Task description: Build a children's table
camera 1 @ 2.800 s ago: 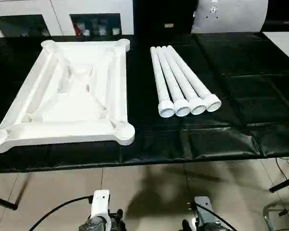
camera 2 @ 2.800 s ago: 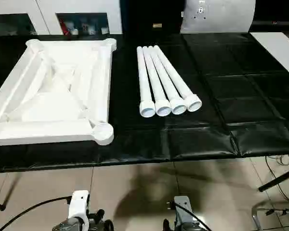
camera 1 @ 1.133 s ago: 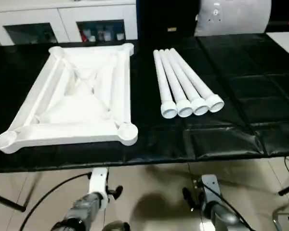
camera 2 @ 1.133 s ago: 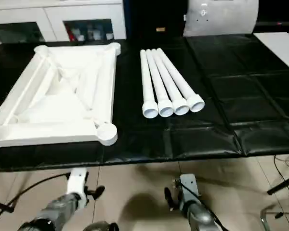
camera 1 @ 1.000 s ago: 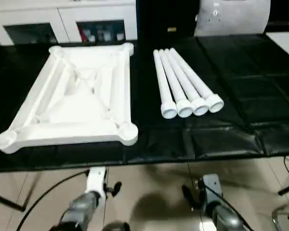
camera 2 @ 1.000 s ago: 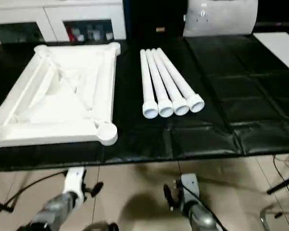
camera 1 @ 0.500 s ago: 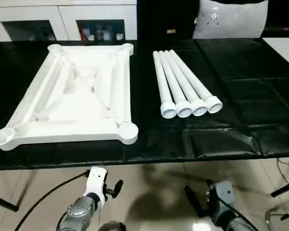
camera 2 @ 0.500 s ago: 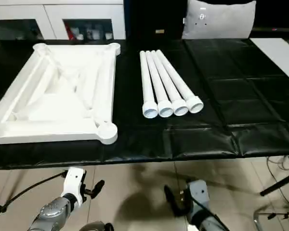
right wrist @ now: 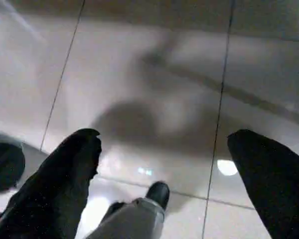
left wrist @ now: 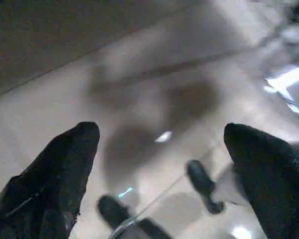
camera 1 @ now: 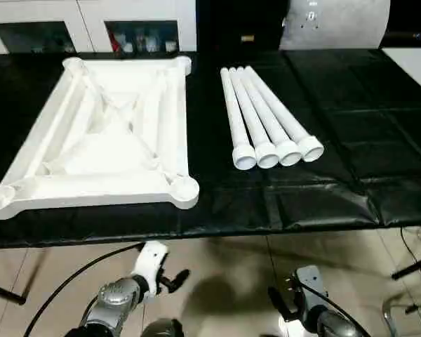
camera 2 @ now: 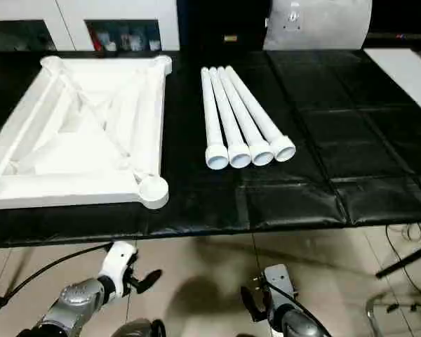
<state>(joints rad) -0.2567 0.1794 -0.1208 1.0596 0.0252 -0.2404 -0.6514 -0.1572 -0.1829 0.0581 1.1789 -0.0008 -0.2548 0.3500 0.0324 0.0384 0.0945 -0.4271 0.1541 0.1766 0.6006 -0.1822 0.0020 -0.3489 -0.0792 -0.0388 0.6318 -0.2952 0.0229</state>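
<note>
Four white legs (camera 1: pixel 266 116) lie side by side, touching, on the black table (camera 1: pixel 351 126), near the middle, with their wide round ends pointing at the near edge. Just beside them, toward the left edge, the white table top (camera 1: pixel 98 140) lies upside down, so its ribs and round corner sockets face up. One socket (camera 1: pixel 184 188) sits close to the near edge. Below that edge, over the tiled floor (camera 1: pixel 224 274), hang both arms. The left end effector (left wrist: pixel 162 137) has its black fingers spread wide, holding nothing. The right end effector (right wrist: pixel 164 139) is spread wide and holds nothing too.
</note>
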